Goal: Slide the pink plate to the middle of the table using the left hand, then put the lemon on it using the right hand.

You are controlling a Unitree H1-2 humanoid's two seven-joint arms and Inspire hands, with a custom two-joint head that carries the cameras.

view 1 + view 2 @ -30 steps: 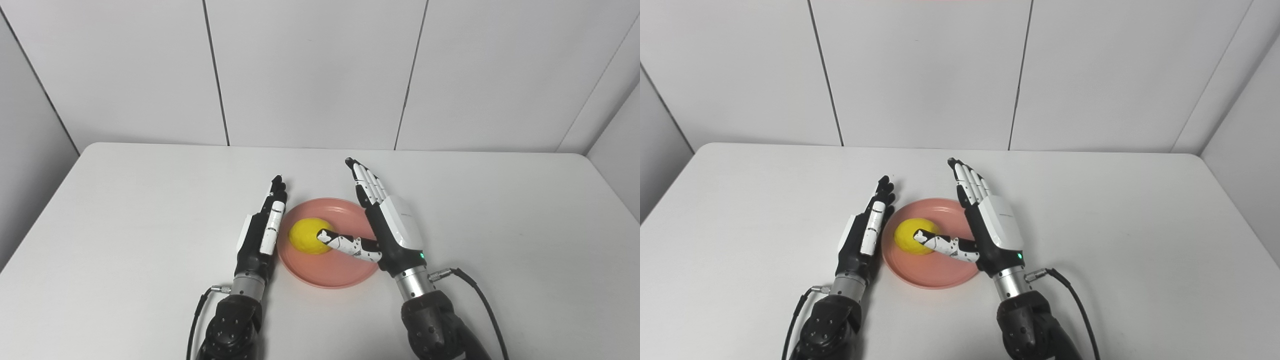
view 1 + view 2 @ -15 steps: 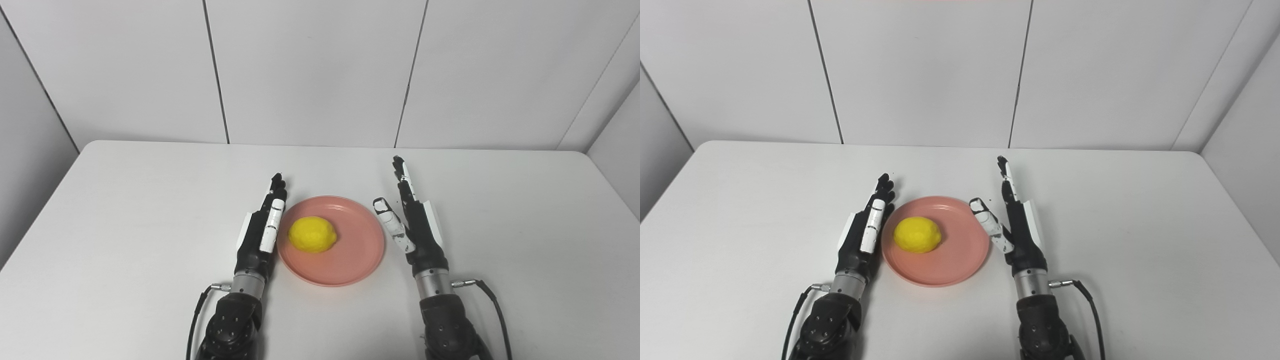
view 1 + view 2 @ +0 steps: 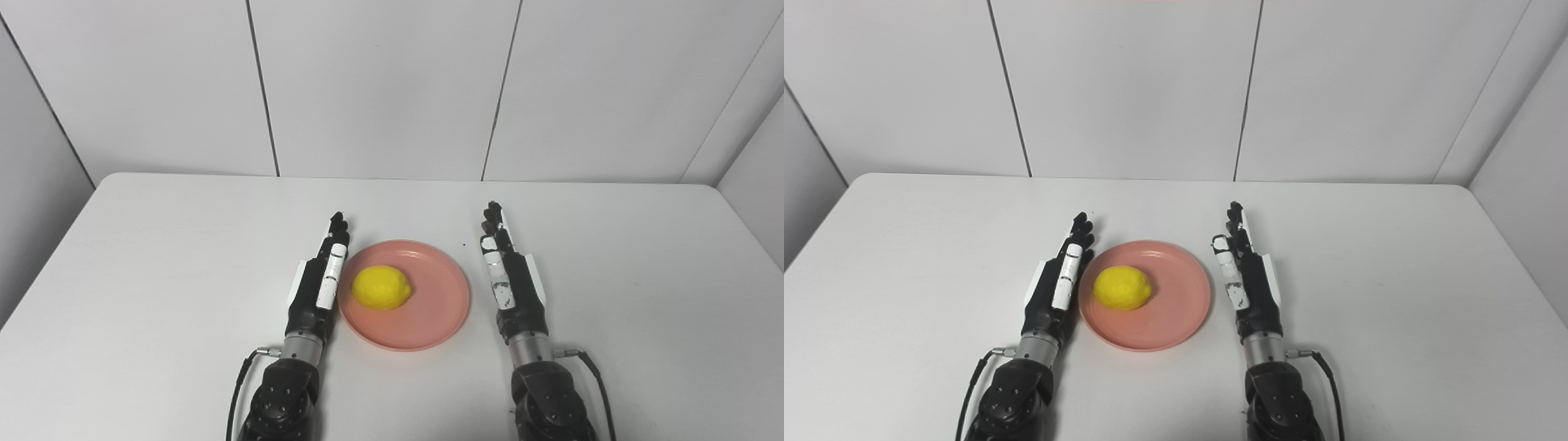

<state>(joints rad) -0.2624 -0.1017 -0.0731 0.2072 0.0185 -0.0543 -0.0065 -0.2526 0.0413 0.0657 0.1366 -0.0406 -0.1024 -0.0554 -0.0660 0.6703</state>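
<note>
We are resting our empty right hand right of the plate, having just pulled it off the lemon, while our flat, empty left hand is idling left, so the task looks done.

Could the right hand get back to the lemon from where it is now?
Probably yes. The right hand stands open on its edge just right of the pink plate, holding nothing. The lemon lies uncovered on the plate's left part, and only bare plate lies between them; the left hand flanks the far side.

one round pink plastic plate, one bumpy yellow lemon, two black-and-white robot hands, one white tabletop
</note>
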